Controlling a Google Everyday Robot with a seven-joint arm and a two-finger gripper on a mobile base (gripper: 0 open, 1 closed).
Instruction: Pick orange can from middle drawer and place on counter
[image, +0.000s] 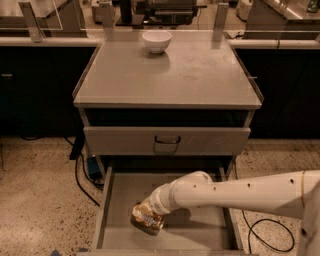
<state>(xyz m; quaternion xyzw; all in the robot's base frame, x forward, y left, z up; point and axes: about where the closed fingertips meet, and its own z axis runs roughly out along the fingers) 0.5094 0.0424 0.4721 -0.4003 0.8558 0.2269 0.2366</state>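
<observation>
The orange can is tilted in the open middle drawer, near its front left. My gripper is at the end of the white arm that reaches in from the right; it is shut on the can, and the can hides most of the fingers. The can looks held just above the drawer floor. The counter is the grey cabinet top above.
A white bowl stands at the back of the counter. The shut upper drawer front with a dark loop handle is just above the open drawer. Black cables lie on the speckled floor at left and right.
</observation>
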